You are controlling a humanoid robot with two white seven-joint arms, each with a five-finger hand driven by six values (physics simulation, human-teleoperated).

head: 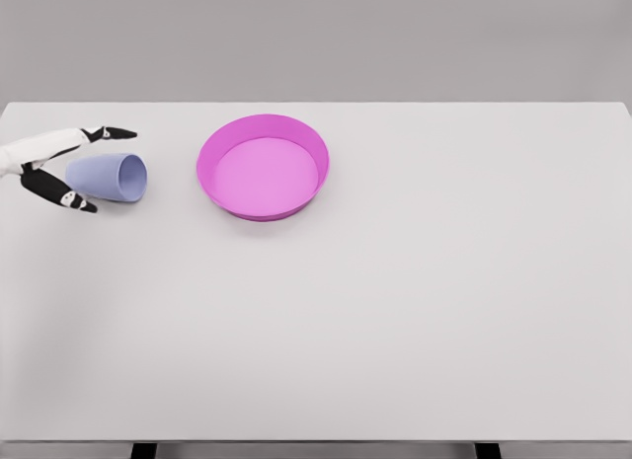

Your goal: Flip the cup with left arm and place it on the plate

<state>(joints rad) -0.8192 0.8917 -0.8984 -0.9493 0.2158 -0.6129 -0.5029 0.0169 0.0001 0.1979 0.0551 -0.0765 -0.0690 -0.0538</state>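
Head view: sideways cup (109,177) lies between the left hand's (49,166) spread, ungripping fingers (111,133).

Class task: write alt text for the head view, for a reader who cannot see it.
A left robot hand reaches in from the left edge of a white table, its fingers either side of a pale blue cup lying on its side, mouth facing right. To the cup's right, apart from it, sits an empty pink plate.
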